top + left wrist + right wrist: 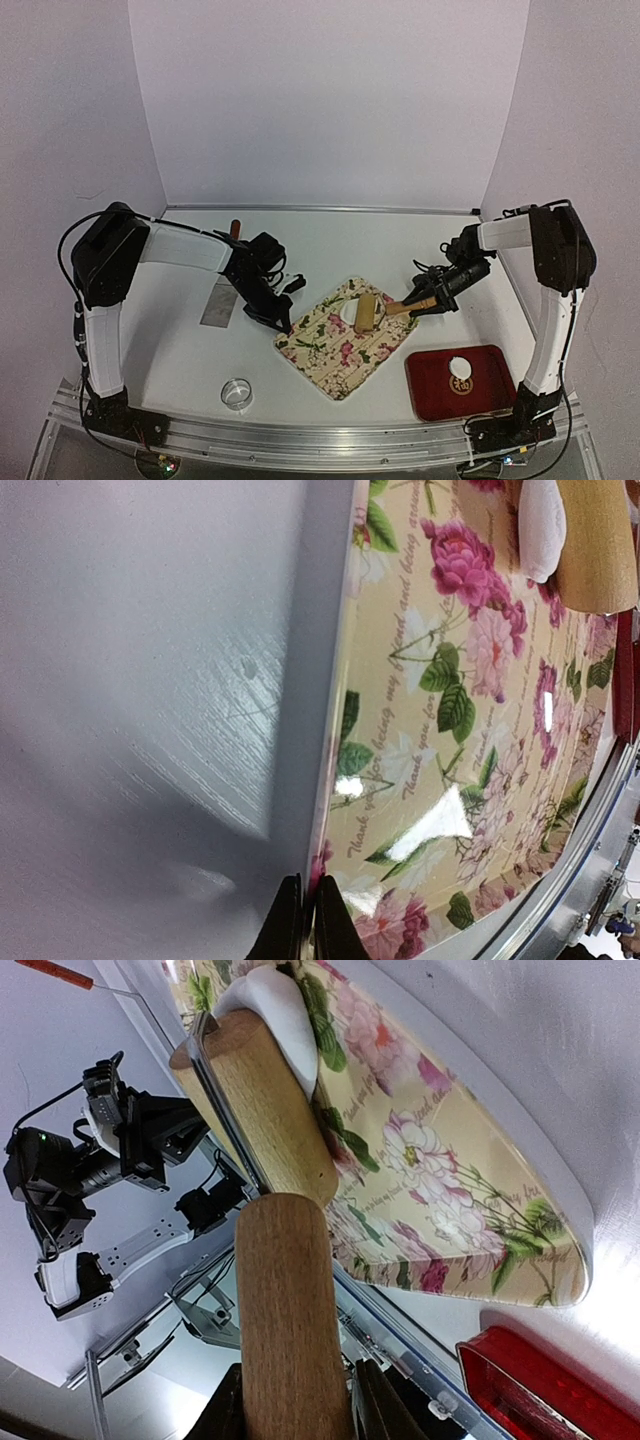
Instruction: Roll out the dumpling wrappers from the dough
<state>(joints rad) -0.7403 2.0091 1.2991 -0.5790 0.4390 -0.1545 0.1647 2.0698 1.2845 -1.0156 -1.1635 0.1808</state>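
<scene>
Closest in, a metal ring cutter (pixel 237 392) sits on the white desk (pixel 180 350) by the near rail, left of centre. To its right a red tray (pixel 430 395) holds one small piece of dough, round and white.

Just beyond, the floral cutting board (pixel 330 365) lies skewed, its right corner just beside the tray. The left claw (pixel 302 920) is fully closed with its tips at the board's left edge; whether it nips the rim or only presses there cannot be told. The right claw (pixel 300 1400) grips the handle of a wooden rolling pin (pixel 368 313), whose barrel rests on a white dough piece (pixel 268 1005) near the board's middle.

Rolling appears to be the step in hand. The next move likely calls for steady downward pressure and a short pass over the dough, with the board braced against sliding.

Bare board lies between the pin and the left claw, so a long stroke risks meeting that claw. Farther back, a metal scraper (pixel 218 303) lies near the left arm, its red handle toward the rear wall, with open desk behind the board.
</scene>
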